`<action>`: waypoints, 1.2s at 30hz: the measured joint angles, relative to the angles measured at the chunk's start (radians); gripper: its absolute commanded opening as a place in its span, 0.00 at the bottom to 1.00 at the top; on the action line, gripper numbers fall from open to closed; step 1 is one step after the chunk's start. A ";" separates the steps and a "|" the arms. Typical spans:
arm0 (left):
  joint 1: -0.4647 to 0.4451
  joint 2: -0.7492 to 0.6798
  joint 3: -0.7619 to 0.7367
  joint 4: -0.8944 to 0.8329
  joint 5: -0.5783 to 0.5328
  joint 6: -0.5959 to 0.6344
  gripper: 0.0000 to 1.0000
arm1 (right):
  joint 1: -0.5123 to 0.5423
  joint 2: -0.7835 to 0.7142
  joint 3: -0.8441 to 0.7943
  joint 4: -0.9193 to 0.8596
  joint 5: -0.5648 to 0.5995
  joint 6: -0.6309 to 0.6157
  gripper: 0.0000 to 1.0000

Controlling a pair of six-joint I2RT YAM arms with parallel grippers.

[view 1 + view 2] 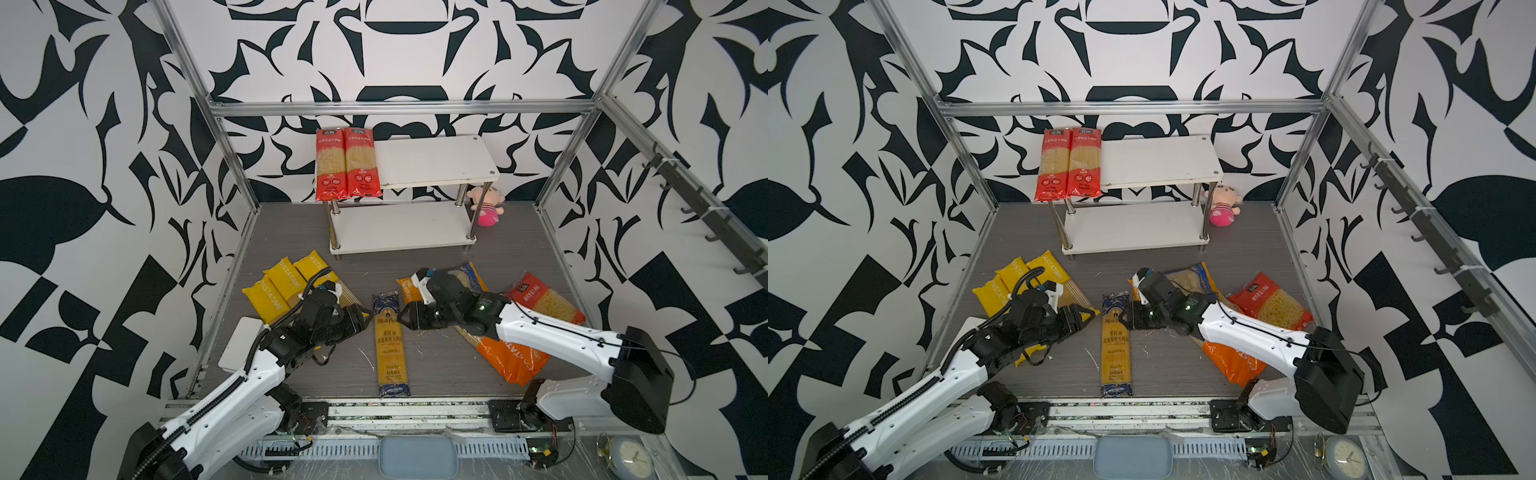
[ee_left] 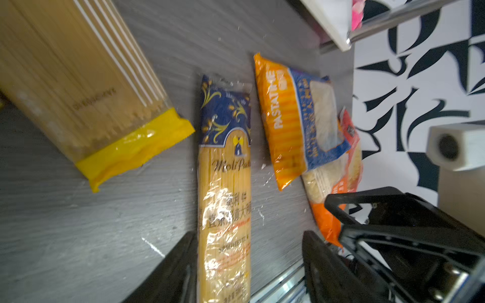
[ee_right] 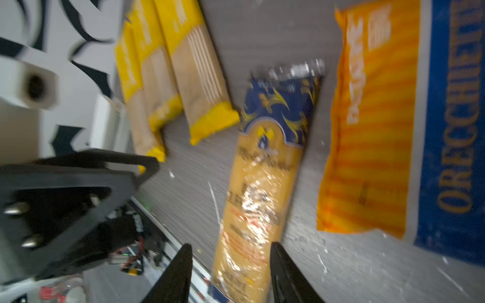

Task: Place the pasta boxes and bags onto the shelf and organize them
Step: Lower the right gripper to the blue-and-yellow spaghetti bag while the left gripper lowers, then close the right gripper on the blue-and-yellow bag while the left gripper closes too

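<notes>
**Pasta stock, counter and shelf**

- Shelf (image 1: 436, 160): two white boards on chrome posts, standing at the back of the counter (image 1: 436, 365).
- Red spaghetti packs (image 1: 331, 164), two: flat on the top board at its left end. They lie side by side and touching, with their near ends overhanging the front edge.
- Dark blue spaghetti pack (image 1: 390, 345): flat on the counter at front centre, running front to back, between the two grippers.
- Yellow PASTATIME spaghetti packs (image 1: 286, 278), three: on the counter at front left, side by side at a slant. The left arm partly covers them.
- Orange PASTATIME bag (image 1: 511, 359): on the counter at front right, under the right arm.
- Blue orecchiette bag (image 1: 469, 274): lying mostly on the counter, with one edge over the orange bag.
- Red short-pasta bag (image 1: 546, 299): on the counter to the right of those two.
- Left gripper (image 1: 365, 318): low, just beside the dark blue pack's left edge. Its jaws are apart and hold nothing.
- Right gripper (image 1: 405, 319): low, at the same pack's right edge. Its jaws are apart and hold nothing; whether a tip touches the wrapper cannot be told.
- Pink plush doll (image 1: 486, 205): on the counter beside the shelf's right rear post.
</notes>
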 measured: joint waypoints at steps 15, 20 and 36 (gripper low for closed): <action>-0.135 0.224 -0.168 0.236 -0.033 -0.086 0.47 | 0.039 0.302 -0.039 0.251 0.013 0.066 0.54; -0.135 0.257 -0.186 0.322 -0.015 -0.091 0.43 | 0.015 0.323 -0.081 0.384 -0.050 0.084 0.31; 0.098 -0.002 -0.065 0.144 0.148 0.066 0.63 | 0.004 0.151 -0.237 0.568 -0.063 0.021 0.02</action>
